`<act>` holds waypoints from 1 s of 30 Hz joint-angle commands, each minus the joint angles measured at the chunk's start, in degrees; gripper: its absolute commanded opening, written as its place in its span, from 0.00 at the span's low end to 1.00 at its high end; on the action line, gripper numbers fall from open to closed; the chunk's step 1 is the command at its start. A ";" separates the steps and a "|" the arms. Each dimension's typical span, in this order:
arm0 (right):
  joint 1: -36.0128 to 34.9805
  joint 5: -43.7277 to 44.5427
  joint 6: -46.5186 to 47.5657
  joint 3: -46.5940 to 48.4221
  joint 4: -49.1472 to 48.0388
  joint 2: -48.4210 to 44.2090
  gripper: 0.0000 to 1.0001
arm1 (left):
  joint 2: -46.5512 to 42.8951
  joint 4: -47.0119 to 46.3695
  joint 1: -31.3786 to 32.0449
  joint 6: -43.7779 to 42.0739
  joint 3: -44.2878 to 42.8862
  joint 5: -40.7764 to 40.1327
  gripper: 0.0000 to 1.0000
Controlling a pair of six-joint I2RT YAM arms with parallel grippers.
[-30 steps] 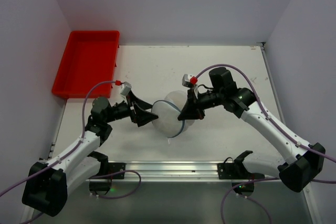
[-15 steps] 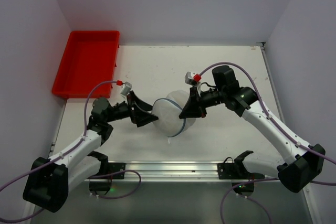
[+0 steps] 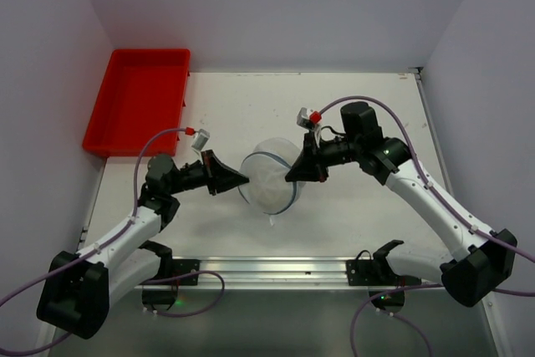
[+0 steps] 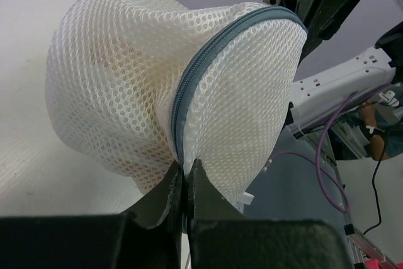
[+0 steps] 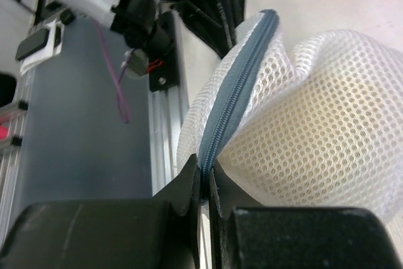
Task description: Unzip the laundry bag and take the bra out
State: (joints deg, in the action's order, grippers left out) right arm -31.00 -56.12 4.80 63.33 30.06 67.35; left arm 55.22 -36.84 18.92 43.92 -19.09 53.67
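The laundry bag (image 3: 269,180), a white mesh drum with a grey-blue zip, sits mid-table between both arms, held up on edge. My left gripper (image 3: 244,180) is shut on its left edge. In the left wrist view the left gripper (image 4: 187,167) pinches the zip seam (image 4: 208,61) of the laundry bag (image 4: 119,80). My right gripper (image 3: 291,175) is shut on the opposite edge. In the right wrist view the right gripper (image 5: 204,171) clamps the zip (image 5: 242,86) of the laundry bag (image 5: 315,111). The zip looks closed. The bra is hidden; only a beige tint shows through the mesh.
A red plastic tray (image 3: 138,98) stands at the back left of the table. White walls close in the left, back and right sides. A metal rail (image 3: 267,269) runs along the near edge between the arm bases.
My left gripper has gone from open to shut on the bag's left edge. The bag has shifted slightly left and stands more upright. The right gripper has kept its grip.
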 commanded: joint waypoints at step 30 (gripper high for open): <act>-19.53 44.44 -43.64 -25.45 -43.40 2.16 0.54 | 0.68 24.89 9.21 20.85 -11.67 -40.57 0.00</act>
State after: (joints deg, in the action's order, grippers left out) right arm -49.84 -11.11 -34.06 38.00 -3.95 66.50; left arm 57.30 -13.08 27.83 62.67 -28.12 16.03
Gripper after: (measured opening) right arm 0.561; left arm 0.029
